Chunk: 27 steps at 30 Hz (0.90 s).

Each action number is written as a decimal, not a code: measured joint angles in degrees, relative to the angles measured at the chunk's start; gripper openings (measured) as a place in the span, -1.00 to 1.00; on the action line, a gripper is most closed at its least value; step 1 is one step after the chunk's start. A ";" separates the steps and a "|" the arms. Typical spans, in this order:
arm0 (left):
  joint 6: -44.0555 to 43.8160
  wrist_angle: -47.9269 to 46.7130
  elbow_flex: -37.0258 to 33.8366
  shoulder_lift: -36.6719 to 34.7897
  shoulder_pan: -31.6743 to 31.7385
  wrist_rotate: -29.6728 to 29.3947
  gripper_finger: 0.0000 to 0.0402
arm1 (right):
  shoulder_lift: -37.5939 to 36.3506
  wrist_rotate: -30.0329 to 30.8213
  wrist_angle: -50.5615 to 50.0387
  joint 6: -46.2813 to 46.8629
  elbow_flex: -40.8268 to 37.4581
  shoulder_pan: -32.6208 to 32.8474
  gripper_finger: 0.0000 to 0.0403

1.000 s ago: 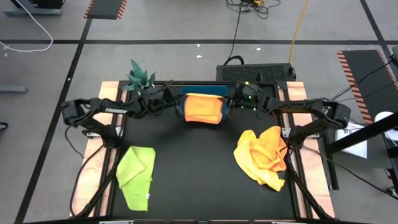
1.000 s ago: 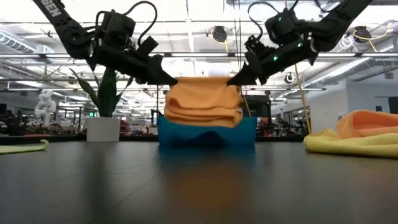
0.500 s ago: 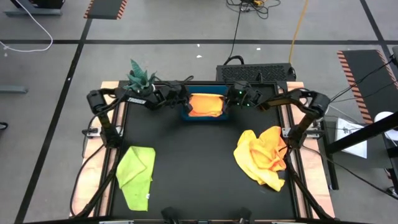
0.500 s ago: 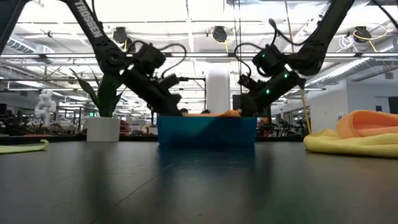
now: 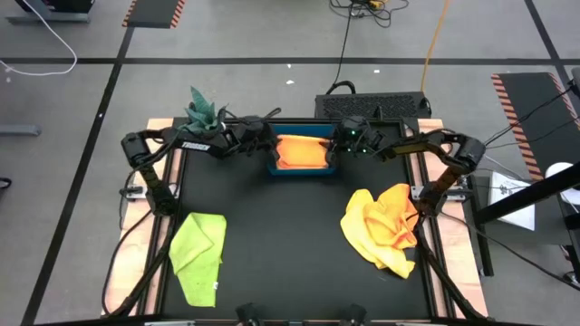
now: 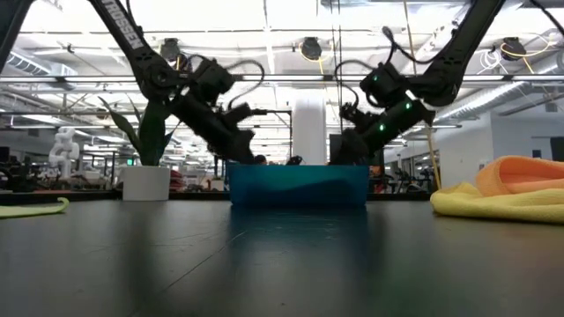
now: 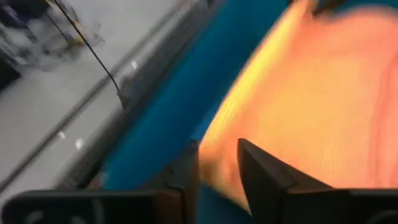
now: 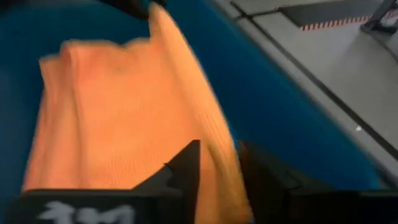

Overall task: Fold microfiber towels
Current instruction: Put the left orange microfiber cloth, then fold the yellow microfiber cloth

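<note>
A folded orange towel [image 5: 301,151] lies inside the blue tray [image 5: 299,171] at the table's far middle. In the low view it is hidden behind the tray wall [image 6: 298,187]. My left gripper [image 5: 264,147] is at the towel's left end and my right gripper [image 5: 336,148] at its right end. Both reach down into the tray, shut on the towel. A lime green towel [image 5: 198,254] lies flat at the near left. A crumpled yellow and orange pile of towels [image 5: 385,226] lies at the right. My left gripper [image 7: 217,171] pinches the orange towel's left edge [image 7: 219,152] between its two fingers, slanting down from the table's left. The towel lies in the tray. My right gripper [image 8: 217,168] pinches the towel's right edge [image 8: 217,146] between its two fingers, slanting down from the table's right.
A small potted plant [image 5: 204,110] stands at the far left corner beside my left arm. A dark box [image 5: 372,106] sits behind the tray, off the table's far edge. Bare black tabletop [image 5: 281,244] lies between the green towel and the pile.
Both grippers have carried the folded orange towel toward the table's far edge and down. It hung lifted between them above the tray front. Now it lies inside the tray, below the rim in the low view.
</note>
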 joint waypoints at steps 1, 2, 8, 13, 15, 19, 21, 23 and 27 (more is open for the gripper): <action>-0.50 -0.18 0.09 -1.13 -0.03 -0.44 -0.35 | -1.24 -0.01 -0.31 0.44 0.01 0.00 -0.38; -1.18 -1.51 0.07 -2.58 -0.02 -1.09 -0.29 | -2.49 -0.01 -0.73 0.80 0.03 0.00 -0.32; -7.20 -8.53 0.06 -12.80 -0.55 -0.72 -0.07 | -11.85 -0.28 -7.62 2.05 0.03 0.12 -0.12; -12.34 -12.42 -0.76 -20.63 -6.00 4.75 -0.07 | -19.85 -4.55 -11.29 3.41 -1.74 2.67 -0.10; -12.77 -9.60 -2.13 -20.83 -9.77 4.69 -0.12 | -21.75 -10.38 -10.97 2.87 -3.07 4.71 -0.11; -12.98 -5.45 -4.37 -20.75 -17.42 2.76 -0.25 | -24.09 -13.09 -12.95 4.16 -5.28 10.37 -0.11; -14.53 -4.66 -5.08 -20.91 -21.47 -0.56 -0.32 | -25.54 -12.79 -15.43 5.85 -5.37 13.81 -0.11; -16.16 -1.99 -6.38 -20.73 -25.94 -3.29 -0.39 | -27.00 -10.56 -18.12 6.71 -5.37 18.39 -0.11; -15.49 4.79 -8.48 -20.88 -34.04 -8.07 -0.51 | -29.62 -1.80 -20.17 6.68 -5.35 27.54 -0.11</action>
